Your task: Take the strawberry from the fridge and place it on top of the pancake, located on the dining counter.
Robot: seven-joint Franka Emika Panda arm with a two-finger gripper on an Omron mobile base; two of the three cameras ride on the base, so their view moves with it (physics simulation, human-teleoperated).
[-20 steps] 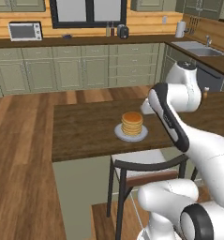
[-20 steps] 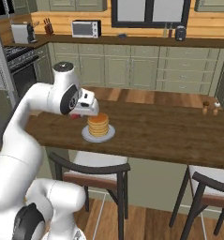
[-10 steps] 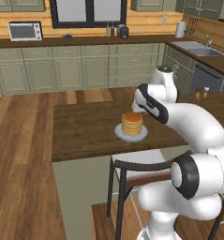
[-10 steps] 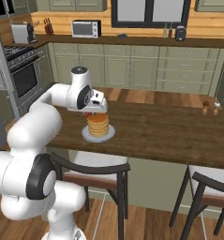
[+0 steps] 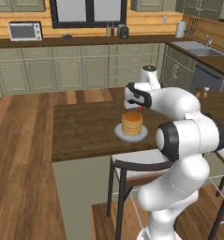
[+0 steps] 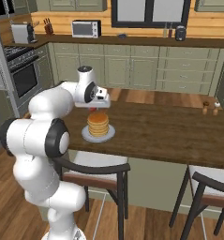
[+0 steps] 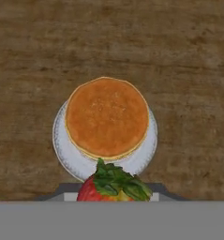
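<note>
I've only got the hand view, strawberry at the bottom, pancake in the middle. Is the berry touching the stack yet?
Observer: No. From the right base view, the strawberry hangs in the gripper just above the pancake, with a small gap.
Operator: Anything else on the counter nearby?
Observer: Two small shakers stand far along the dining counter, well away from the plate.
</note>
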